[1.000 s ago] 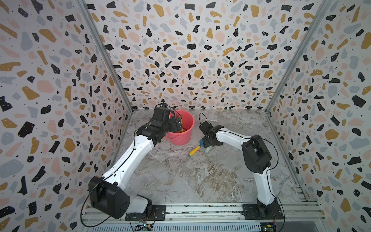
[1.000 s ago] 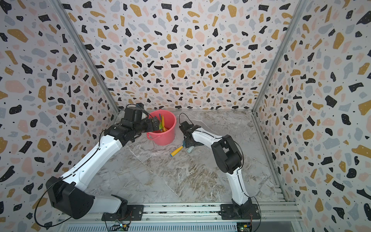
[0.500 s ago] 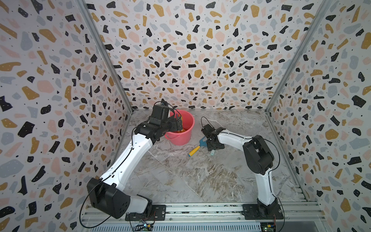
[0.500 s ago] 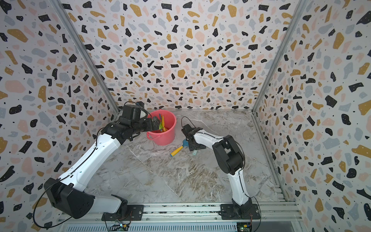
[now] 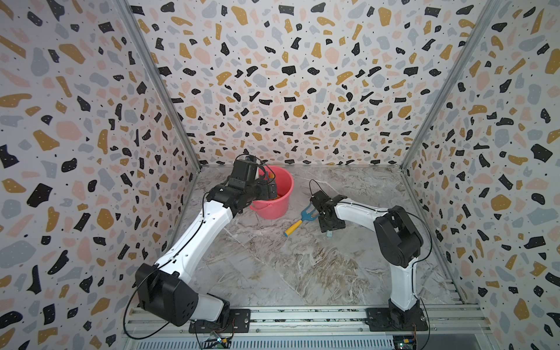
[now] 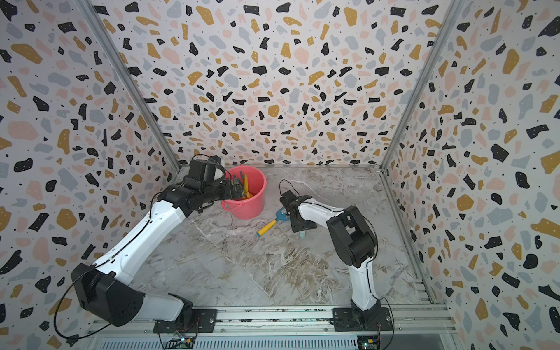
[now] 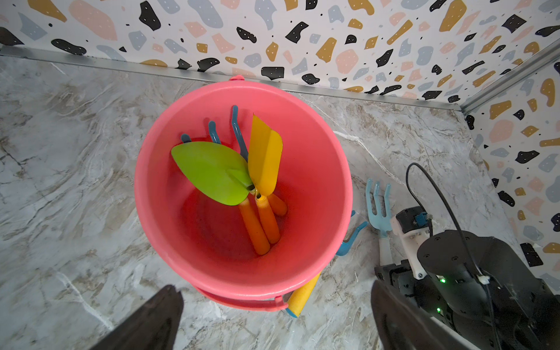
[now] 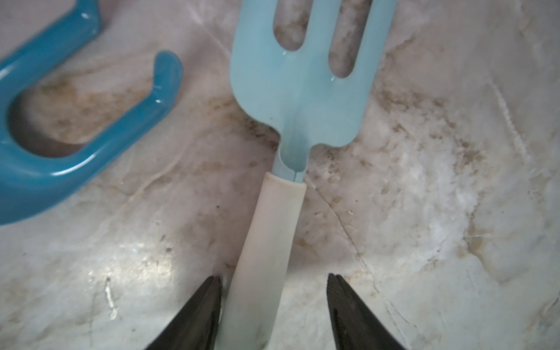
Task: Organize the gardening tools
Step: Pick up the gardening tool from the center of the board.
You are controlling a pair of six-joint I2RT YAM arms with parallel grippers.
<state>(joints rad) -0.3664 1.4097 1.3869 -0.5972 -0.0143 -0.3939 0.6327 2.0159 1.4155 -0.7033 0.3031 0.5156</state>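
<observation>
The pink bucket (image 7: 339, 169) holds a green spade (image 7: 212, 172), a yellow shovel (image 7: 265, 157) and a dark-blue rake (image 7: 238, 130). My left gripper (image 7: 274, 288) hovers open above the bucket's near rim (image 5: 274, 197), empty. A second dark-blue rake with a yellow handle (image 5: 295, 225) lies on the table beside the bucket. The light-blue rake (image 8: 303, 91) lies next to it. My right gripper (image 8: 272, 277) is down over its white handle (image 8: 272, 227); the jaws straddle it, one finger at the handle, the other still apart. In both top views this gripper (image 5: 325, 222) hides most of that rake.
The bucket stands near the back wall (image 5: 288, 121), left of centre. The marble tabletop (image 5: 288, 266) stretches toward the front rail (image 5: 303, 316). Side walls (image 5: 485, 181) close in on both sides. The dark-blue rake's tines (image 8: 75, 136) lie close to my right gripper.
My right gripper has moved right and toward the front rail over the light-blue rake's handle, and its jaws have narrowed around it. The left arm has barely moved.
</observation>
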